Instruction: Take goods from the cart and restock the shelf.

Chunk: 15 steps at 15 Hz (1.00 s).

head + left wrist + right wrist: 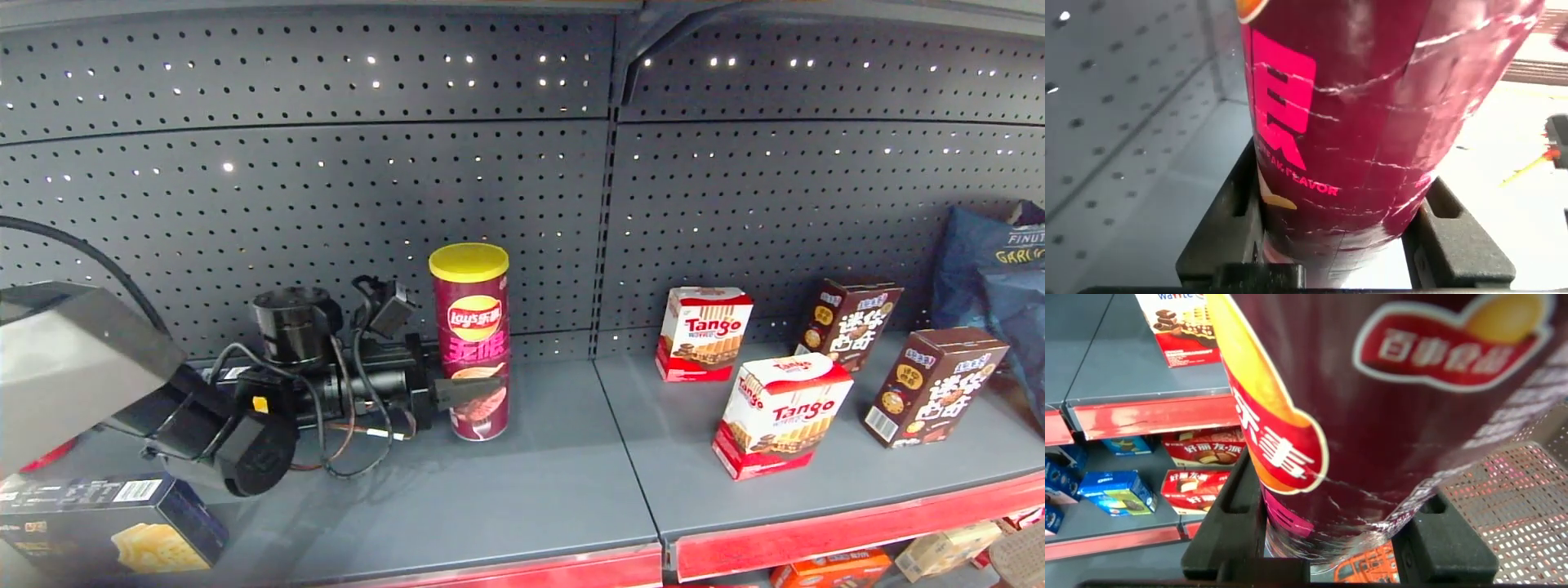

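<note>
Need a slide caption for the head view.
Left gripper holds a yellow-lidded chip can upright on the grey shelf.

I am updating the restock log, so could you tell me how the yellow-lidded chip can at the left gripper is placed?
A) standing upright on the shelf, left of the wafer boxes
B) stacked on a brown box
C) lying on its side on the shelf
A: the chip can stands upright on the grey shelf, the left gripper closed round its lower part, the wafer boxes off to its right.
</note>
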Motion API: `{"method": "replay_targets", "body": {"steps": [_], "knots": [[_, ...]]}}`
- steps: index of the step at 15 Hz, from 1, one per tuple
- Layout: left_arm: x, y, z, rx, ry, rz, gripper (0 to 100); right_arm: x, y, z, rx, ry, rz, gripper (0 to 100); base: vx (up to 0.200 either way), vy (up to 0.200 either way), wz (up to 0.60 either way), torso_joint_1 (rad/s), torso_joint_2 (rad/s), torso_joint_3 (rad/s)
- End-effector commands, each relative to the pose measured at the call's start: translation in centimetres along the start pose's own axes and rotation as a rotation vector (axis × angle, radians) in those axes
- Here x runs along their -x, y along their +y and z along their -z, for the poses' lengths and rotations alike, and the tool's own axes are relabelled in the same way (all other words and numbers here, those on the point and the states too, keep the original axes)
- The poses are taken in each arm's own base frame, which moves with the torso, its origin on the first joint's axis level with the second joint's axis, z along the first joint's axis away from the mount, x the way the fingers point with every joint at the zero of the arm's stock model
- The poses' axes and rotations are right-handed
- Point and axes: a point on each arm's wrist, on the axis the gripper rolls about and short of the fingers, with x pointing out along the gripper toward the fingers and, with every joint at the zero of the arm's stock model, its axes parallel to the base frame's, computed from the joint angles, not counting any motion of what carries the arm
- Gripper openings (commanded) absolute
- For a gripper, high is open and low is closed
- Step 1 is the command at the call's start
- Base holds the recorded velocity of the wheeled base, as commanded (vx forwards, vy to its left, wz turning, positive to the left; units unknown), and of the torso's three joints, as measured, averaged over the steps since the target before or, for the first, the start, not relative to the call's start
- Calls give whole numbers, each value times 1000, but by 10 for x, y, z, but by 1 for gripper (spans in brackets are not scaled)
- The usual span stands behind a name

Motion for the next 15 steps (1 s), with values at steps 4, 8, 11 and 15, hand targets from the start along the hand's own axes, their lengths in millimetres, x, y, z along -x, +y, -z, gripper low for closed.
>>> {"method": "replay_targets", "body": {"steps": [4,8,11,15], "knots": [[31,-66,-13,-21,-8,13,0,0,0,0,0,-1,0,0,0,0,0,0,0,0],[41,-94,10,-18,-4,31,0,0,0,1,0,-1,0,0,0,0,0,0,0,0],[47,-103,22,-14,1,25,0,-1,0,3,2,9,-1,0,0,0,0,0,0,0],[47,-99,46,19,31,-18,0,-1,0,3,2,8,-1,0,0,0,0,0,0,0]]}}
